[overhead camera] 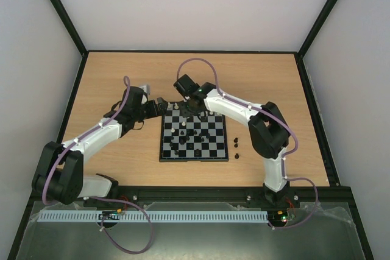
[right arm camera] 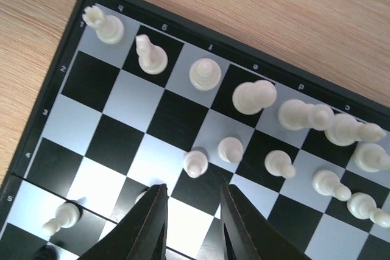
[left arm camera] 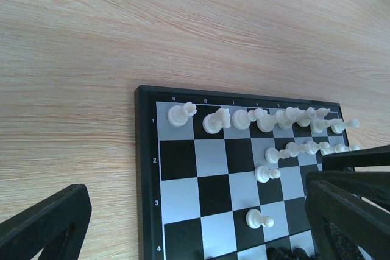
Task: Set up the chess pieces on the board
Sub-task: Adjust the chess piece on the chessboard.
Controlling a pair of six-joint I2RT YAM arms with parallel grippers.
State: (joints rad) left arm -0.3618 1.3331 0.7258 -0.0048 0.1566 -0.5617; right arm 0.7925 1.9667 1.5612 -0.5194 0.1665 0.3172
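Hovering over board [overhead camera: 193, 136] on wooden surface [overhead camera: 122, 71], right pincer [right arm camera: 192, 211] slightly parted, pinching nothing, left pincer [left arm camera: 195, 193] spread wide at board corner, white pieces [right arm camera: 207, 74] filling far rows, three black pieces [overhead camera: 235, 142] off-board, right side

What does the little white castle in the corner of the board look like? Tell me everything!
The white castle is a tiny cream piece, shiny like plastic, with a notched crown on top and a wider round foot. It stands upright on the pale corner square of the board, at the end of the white back row, beside a horse-shaped piece. Only the board touches it.
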